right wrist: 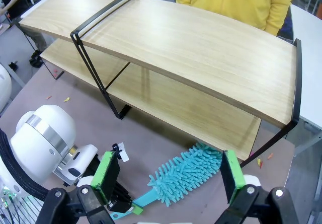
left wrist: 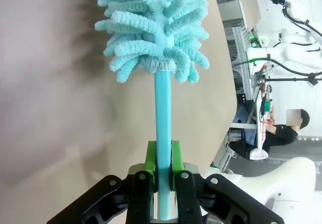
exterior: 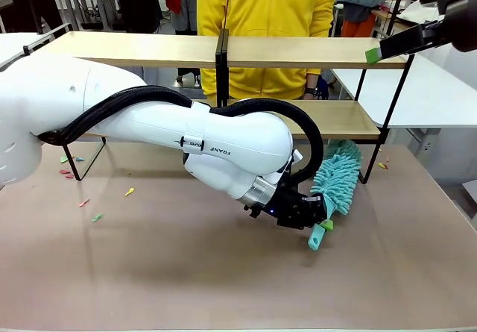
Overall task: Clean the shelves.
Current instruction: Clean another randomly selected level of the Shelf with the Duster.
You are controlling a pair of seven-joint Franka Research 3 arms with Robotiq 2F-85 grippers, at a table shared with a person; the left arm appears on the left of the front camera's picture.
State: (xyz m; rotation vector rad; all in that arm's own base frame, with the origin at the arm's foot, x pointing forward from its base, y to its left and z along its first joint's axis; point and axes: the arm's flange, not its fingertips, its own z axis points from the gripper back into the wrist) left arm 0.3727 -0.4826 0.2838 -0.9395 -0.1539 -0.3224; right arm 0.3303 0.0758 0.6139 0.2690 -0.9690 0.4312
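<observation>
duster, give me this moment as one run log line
left end effector: shut on duster handle | duster head: low, in front of shelves | right end effector: open, near top board

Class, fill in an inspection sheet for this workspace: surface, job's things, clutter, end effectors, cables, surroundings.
Surface: brown tabletop carrying the shelves.
Job's things: shelves upright; teal duster low beside their end leg.
Clutter: coloured scraps on the tabletop.
End effectors: left end effector shut on the duster's handle; right end effector open near the top board's end.
Cables: black hose along the left arm.
Surroundings: person in yellow behind the shelves; white table beside.
</observation>
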